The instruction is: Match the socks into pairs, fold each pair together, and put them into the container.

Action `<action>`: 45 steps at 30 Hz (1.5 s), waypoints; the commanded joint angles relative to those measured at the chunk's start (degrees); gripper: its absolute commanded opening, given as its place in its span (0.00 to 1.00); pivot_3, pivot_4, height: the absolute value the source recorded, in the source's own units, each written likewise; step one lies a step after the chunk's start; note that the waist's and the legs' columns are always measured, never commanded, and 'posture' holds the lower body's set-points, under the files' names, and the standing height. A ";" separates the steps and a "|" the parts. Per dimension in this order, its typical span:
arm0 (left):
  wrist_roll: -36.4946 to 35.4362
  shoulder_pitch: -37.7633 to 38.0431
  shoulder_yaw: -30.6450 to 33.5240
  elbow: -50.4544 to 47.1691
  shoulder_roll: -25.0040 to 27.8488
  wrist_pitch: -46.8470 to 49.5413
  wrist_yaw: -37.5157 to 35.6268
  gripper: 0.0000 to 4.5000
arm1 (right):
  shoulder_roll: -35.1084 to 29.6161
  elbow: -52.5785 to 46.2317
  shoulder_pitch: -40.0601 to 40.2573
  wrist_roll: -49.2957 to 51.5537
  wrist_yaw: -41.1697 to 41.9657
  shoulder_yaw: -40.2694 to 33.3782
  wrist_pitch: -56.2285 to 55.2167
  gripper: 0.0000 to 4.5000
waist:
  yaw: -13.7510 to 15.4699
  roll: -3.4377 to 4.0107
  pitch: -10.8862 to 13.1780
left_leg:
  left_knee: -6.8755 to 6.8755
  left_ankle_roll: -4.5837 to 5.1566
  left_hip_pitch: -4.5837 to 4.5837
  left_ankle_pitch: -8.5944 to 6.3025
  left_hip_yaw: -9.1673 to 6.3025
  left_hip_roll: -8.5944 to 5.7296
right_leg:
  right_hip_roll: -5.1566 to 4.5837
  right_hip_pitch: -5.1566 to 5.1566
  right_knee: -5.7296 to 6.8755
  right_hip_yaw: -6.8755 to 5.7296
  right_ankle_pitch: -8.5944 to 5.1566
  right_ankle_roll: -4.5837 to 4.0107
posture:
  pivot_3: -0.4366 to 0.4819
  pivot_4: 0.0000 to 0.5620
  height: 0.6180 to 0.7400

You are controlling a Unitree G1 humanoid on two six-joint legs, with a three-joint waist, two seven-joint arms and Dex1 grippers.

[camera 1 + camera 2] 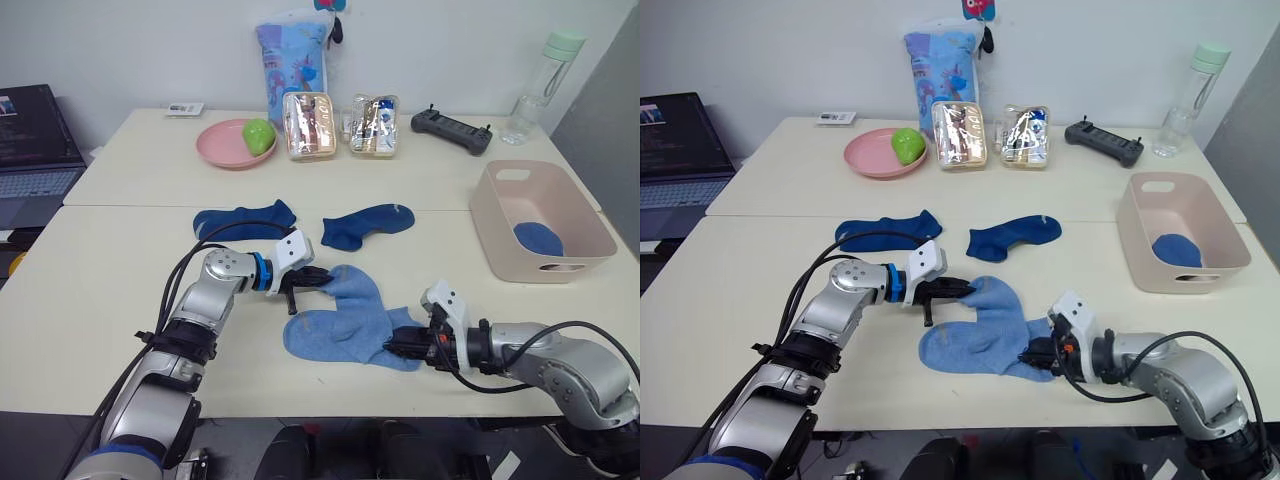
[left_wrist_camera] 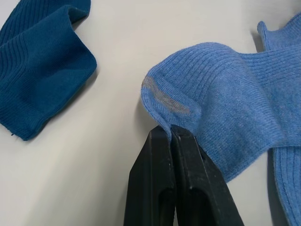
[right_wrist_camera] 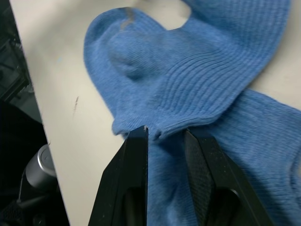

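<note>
left gripper [image 2: 170,129] is clamped tight on the edge of a light blue sock [image 1: 352,290], fingers pressed together with the knit fold pinched between them, right at the sock's upper end near its grey toe patch. right gripper [image 3: 164,134] sits at the other end of the light blue pile, its two fingers parted with the cuff edge of the top sock lying between the tips, so it's open around the fabric rather than squeezing it. the light blue socks lie overlapping each other near the front edge of the table [image 1: 100,290], a second light blue sock [image 1: 335,335] under the first. just beyond them, two dark blue socks rest flat and apart from each other: one [image 1: 243,221] toward the robot's left, one [image 1: 366,225] nearer the middle. over on the right, the pale pink container [image 1: 540,222] stands on the table with a rolled blue sock bundle [image 1: 538,240] inside it. at the back, a round pink plate [image 1: 232,145] with a green object, two clear snack boxes [image 1: 340,125], a black controller [image 1: 451,128] and a water bottle [image 1: 540,85].
</note>
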 commanded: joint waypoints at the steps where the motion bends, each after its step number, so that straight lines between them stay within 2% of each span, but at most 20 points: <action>1: -0.79 -0.67 1.33 -1.14 0.12 -0.75 0.12 0.00 | 0.73 -0.28 -0.36 1.08 -1.95 -2.17 1.61 0.27 | 0.01 0.00 0.00 | 0.00 0.00 0.00 0.00 0.00 0.00 | 0.00 0.00 0.00 0.00 0.00 0.00 | 0.48 0.27 1.00; 9: -0.66 -0.66 1.33 -1.00 0.22 -0.99 0.22 0.00 | 1.39 -1.19 0.12 2.49 -1.89 -2.69 2.65 0.27 | 0.00 0.00 0.00 | 0.00 0.00 -0.01 0.00 -0.01 0.00 | 0.00 -0.01 0.00 -0.01 0.00 0.00 | 0.48 0.27 1.00; 12: -0.66 -0.73 1.37 -0.95 0.23 -1.05 0.26 0.00 | 1.22 -1.63 0.10 3.36 -1.23 -2.80 2.55 0.13 | 0.00 0.00 0.00 | 0.00 0.00 -0.01 0.00 -0.01 0.00 | 0.00 0.00 0.00 -0.01 0.00 0.00 | 0.48 0.27 1.00; 14: -0.83 -0.57 1.50 -1.29 0.35 -0.97 0.18 0.00 | 1.17 -1.49 -0.04 3.68 -1.68 -3.27 2.63 0.01 | 0.00 0.00 0.00 | 0.00 0.00 -0.01 0.00 0.00 0.00 | 0.00 0.00 0.00 -0.01 0.00 0.00 | 0.48 0.27 1.00; 19: -3.30 0.67 3.60 -4.75 1.03 1.02 0.19 0.00 | -0.52 -1.90 -0.58 5.15 -0.65 -5.31 3.59 0.01 | -0.03 0.00 0.00 | 0.00 0.00 -0.01 0.00 -0.01 0.00 | 0.00 0.00 0.00 -0.01 0.00 0.00 | 0.48 0.27 1.00; 28: -18.30 11.53 12.63 -31.14 6.39 21.47 1.99 0.00 | -9.79 -1.32 -2.83 12.88 5.70 -13.30 6.79 0.01 | -0.01 0.02 0.01 | -0.01 0.00 -0.02 0.00 -0.02 0.00 | -0.01 0.01 -0.03 0.02 0.00 0.00 | 0.48 0.27 1.00; 32: -21.46 19.26 14.67 -39.59 8.89 27.04 4.53 0.00 | -15.79 2.29 -5.51 12.48 12.31 -11.64 5.59 0.01 | -0.23 0.06 0.01 | -0.02 0.01 0.05 -0.01 0.08 0.00 | -0.01 0.02 -0.03 0.11 0.00 0.00 | 0.48 0.27 1.00; 37: -26.52 27.54 17.16 -49.38 9.03 32.84 9.30 0.00 | -20.41 5.01 -7.77 11.39 18.92 -8.76 3.65 0.01 | 0.10 0.06 0.02 | -0.03 0.01 0.03 -0.01 0.04 0.02 | -0.01 0.03 -0.04 0.07 0.00 0.00 | 0.48 0.27 1.00; 45: -25.57 35.70 15.55 -52.43 6.76 30.29 14.53 0.00 | -20.15 10.14 -11.54 3.03 22.24 0.68 -2.62 0.01 | 0.23 0.06 0.01 | -0.02 0.01 0.05 -0.01 0.08 0.02 | -0.01 0.03 -0.06 0.12 0.00 -0.01 | 0.48 0.27 1.00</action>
